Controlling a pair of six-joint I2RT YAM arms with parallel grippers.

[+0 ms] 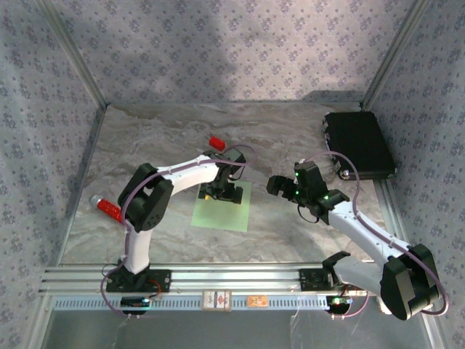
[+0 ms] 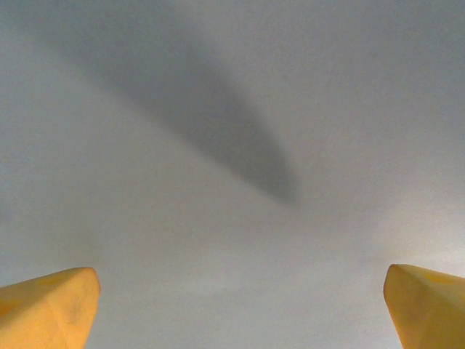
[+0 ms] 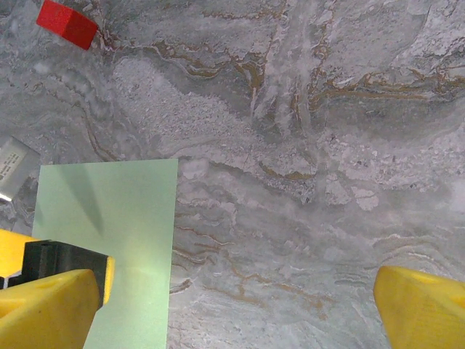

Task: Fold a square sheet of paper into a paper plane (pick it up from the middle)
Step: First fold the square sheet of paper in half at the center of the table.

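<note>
Top external: a thin pale-green square sheet of paper [image 1: 231, 215] lies flat on the marbled grey counter [image 1: 305, 138], near its centre. Left hand [image 1: 221, 192] is poised over the sheet's middle, toward the far edge. Its fingers are spread wide and hold nothing; whether they touch the paper is not discernible. Right hand [image 1: 282, 186] hangs just beside the sheet's right edge, also wide apart and empty. Judgement: the step is the middle pickup. Descend straight and close slowly, so the paper buckles up between the pads rather than skidding.
</note>
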